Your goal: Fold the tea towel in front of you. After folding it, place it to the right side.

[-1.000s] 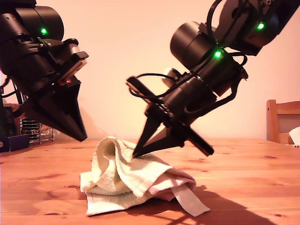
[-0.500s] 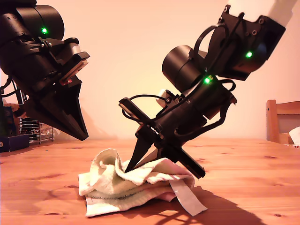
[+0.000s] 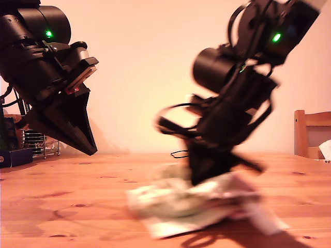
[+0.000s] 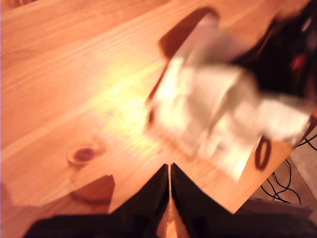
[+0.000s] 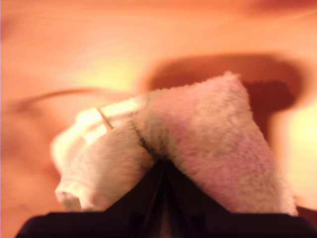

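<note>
Dragged toward the exterior view's right, the bunched cream tea towel (image 3: 199,204) stays pinched in my second end effector (image 5: 161,166)

A knotty pine table (image 3: 62,206) fills the lower half of the exterior view. At the right edge stands a wooden chair back (image 3: 310,129). At the left edge, a wire rack (image 3: 39,143) sits beside a dark blue box (image 3: 15,157). A plain pale wall (image 3: 139,67) lies behind.
</note>
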Motion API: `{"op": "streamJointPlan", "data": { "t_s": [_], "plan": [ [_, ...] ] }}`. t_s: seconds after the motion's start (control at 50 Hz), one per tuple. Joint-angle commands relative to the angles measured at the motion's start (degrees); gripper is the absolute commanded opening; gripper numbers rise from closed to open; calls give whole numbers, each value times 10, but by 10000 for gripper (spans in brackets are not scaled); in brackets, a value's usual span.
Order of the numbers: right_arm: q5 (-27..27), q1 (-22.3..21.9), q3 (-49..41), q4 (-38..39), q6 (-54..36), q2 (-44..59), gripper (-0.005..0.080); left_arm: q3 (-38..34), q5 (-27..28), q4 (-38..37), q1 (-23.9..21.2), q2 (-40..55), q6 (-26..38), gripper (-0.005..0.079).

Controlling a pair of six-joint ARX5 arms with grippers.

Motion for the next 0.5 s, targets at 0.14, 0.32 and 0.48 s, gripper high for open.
{"op": "streamJointPlan", "data": {
  "t_s": [0.14,0.32,0.48],
  "plan": [
    [199,-51,-42,-132,-96,47,-11,-10,0,-4,0,5,11,-21],
    [350,-71,-42,-203,-126,47,-11,-10,0,-3,0,5,11,-21],
    [360,-90,-42,-196,-118,45,-11,-10,0,-2,0,5,11,-21]
  ]
}}
